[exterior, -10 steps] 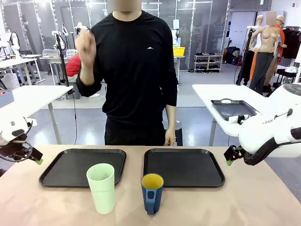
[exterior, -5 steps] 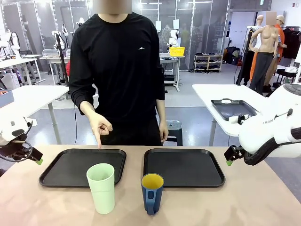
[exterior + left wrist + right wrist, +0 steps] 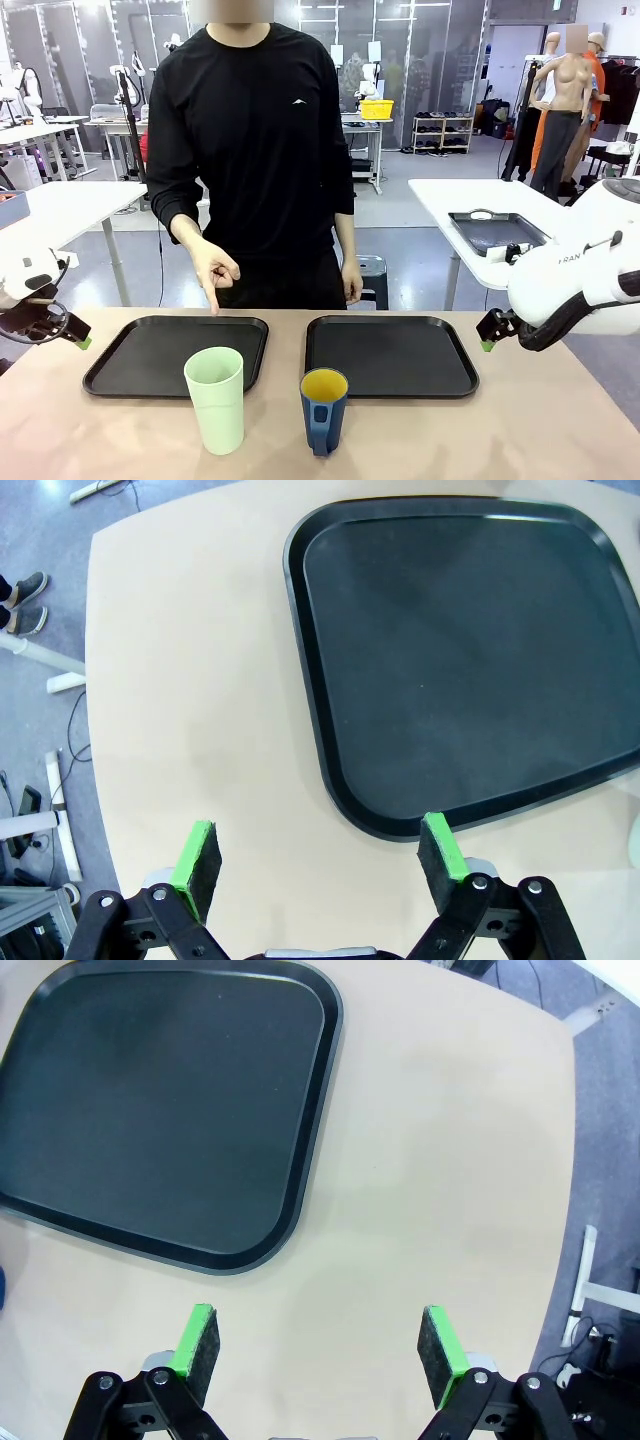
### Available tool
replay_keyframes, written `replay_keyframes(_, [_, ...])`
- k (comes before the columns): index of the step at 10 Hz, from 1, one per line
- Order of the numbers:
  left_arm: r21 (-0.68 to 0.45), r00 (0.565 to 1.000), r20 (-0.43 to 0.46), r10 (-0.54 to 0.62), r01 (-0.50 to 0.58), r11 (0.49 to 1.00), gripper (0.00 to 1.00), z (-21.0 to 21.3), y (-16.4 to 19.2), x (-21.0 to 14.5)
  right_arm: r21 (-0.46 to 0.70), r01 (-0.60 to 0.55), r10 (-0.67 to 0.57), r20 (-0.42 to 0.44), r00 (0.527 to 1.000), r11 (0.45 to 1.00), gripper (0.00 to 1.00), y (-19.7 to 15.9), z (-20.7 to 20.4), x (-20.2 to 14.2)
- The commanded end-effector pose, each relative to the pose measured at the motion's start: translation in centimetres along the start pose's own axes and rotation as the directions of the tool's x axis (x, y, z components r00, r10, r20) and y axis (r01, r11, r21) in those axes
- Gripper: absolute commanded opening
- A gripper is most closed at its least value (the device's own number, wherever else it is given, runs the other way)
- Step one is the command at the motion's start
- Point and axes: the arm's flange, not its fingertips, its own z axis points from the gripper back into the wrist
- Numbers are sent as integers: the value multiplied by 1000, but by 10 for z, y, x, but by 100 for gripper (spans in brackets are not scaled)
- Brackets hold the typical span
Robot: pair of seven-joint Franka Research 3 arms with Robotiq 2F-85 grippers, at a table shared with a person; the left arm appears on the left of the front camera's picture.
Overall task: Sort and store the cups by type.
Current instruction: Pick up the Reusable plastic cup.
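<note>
Standing upright near the front edge of the bench (image 3: 540, 430), the tumbler (image 3: 214, 398) and the mug (image 3: 323, 410) are close together but not touching. The mug's handle faces the robot. Neither cup is stored yet. Behind them lie the left tray (image 3: 178, 355) and the right tray (image 3: 390, 355), both bare, probably one for each type. The tumbler is just in front of the left tray, and the mug is in front of the right tray's near left corner.

Across the bench, a person's hand (image 3: 214, 272) points one finger down at the far rim of the left tray, seemingly marking where a cup belongs.

The left pincer (image 3: 320, 852) and the right pincer (image 3: 320, 1335) are both released and grasp nothing. Each hangs over bare bench at its own tray's outer edge, well away from the cups, which likely keeps the middle free for the person's gesture.
</note>
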Motion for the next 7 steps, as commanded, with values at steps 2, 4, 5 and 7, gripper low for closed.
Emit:
replay_keyframes(2, [-4,1000,0,4,-4,1000,100,0,2,-1,3,3,-3,-1,1000,1000,100,-2,0,0])
replay_keyframes(4, [-4,1000,0,4,-4,1000,100,0,2,-1,3,3,-3,-1,1000,1000,100,-2,0,0])
replay_keyframes(5, [-4,1000,0,4,-4,1000,100,0,2,-1,3,3,-3,-1,1000,1000,100,-2,0,0])
replay_keyframes(7, [4,1000,-10,-27,27,1000,100,3,1,-3,3,3,-3,-1,1000,1000,100,-2,0,0])
